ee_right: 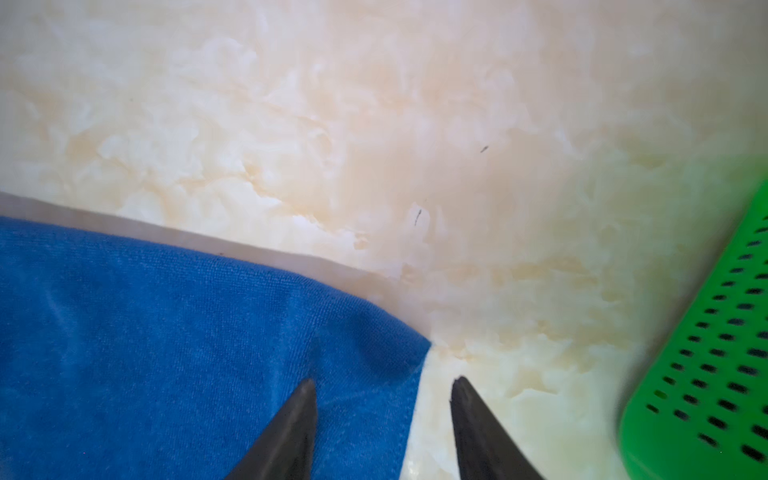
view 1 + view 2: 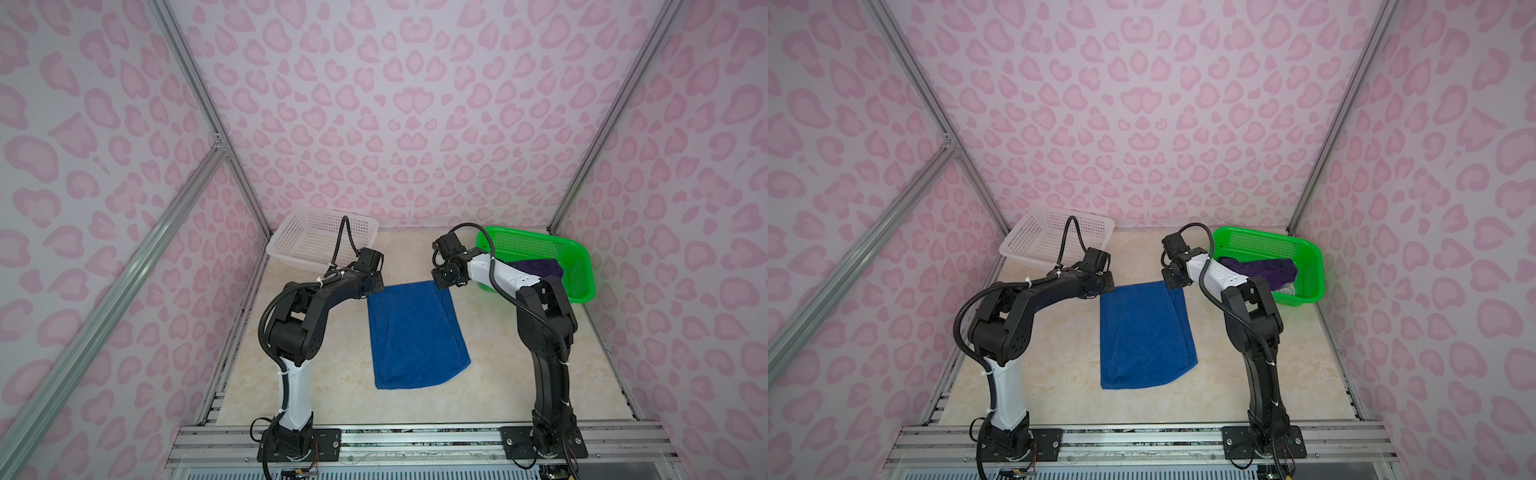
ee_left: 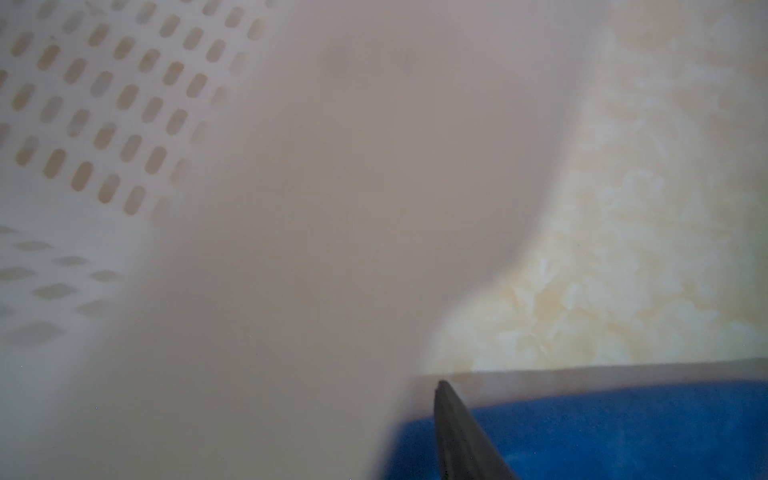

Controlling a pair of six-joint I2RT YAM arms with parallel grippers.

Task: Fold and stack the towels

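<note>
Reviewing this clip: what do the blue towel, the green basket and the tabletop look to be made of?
Blue towel: soft matte cloth, likely terry; fine ribbed pile and limp edges show.
Green basket: rigid moulded plastic, slightly glossy, with rows of slots.
Tabletop: smooth cream surface with marble-like veining, perhaps printed laminate; cannot tell.
</note>
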